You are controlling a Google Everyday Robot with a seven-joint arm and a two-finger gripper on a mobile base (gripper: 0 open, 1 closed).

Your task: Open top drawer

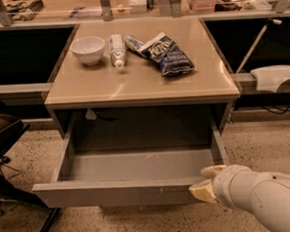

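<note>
At the lower right of the frame, the gripper (208, 181) is clamped on the right end of the drawer (115, 192) front, one tan finger behind the panel and one before it. The drawer stands pulled well out across the lower centre, its grey tray showing. Above it on the table (133, 87) lie a white bowl (88, 49), a tube (116, 49) and a blue bag (168, 54).

Your gripper (203, 181) sits low on the right side of the view, its tan end pointing left. Your rounded white wrist (231, 184) sits directly behind it. Your thick white arm (274, 205) reaches in from the bottom right corner, rising slightly toward the gripper, and is cut off by the frame edge.
</note>
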